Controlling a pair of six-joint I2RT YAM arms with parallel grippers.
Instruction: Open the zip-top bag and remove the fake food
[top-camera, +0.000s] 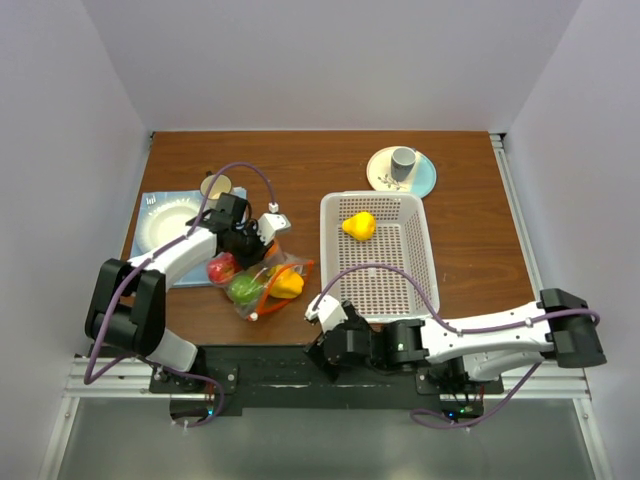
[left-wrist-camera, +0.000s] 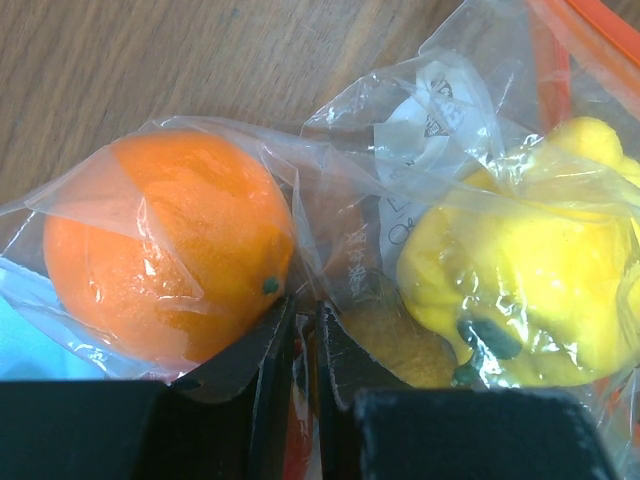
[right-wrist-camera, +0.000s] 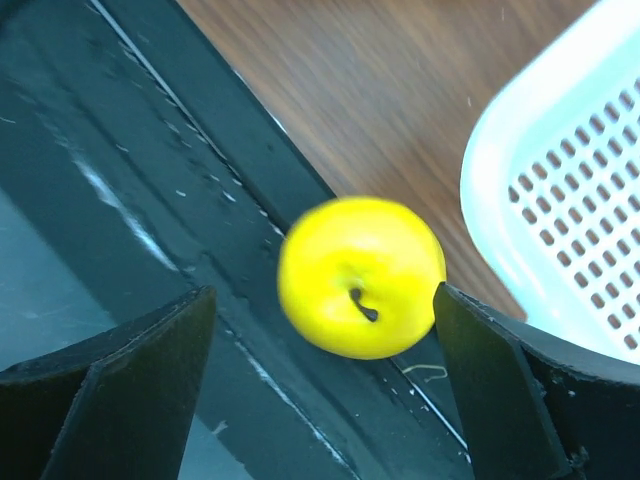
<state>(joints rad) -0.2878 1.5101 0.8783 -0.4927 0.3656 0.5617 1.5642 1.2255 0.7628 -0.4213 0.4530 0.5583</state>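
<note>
Zip-top bag (top-camera: 265, 287) is lying on the wooden table just left of the white basket (top-camera: 327, 245), with a toy orange (left-wrist-camera: 165, 250) and a yellow toy pepper (left-wrist-camera: 530, 290) showing inside. Left gripper (left-wrist-camera: 303, 315) is pinching a fold of film between those two, jaws almost together. Right gripper (right-wrist-camera: 322, 300) is hanging wide open over the black rail (right-wrist-camera: 200, 150) at the near edge. A yellow toy apple (right-wrist-camera: 360, 275) is sitting between its fingers, brushing one and clear of the other, so ungripped, I'd say. That apple is risking a roll off the rail; it is wanting the basket, beside the yellow piece (top-camera: 358, 226). The left pinch should be firm so the bag isn't sliding on the next reach. Grey cup (top-camera: 403, 160) is sitting well apart, no bother.
</note>
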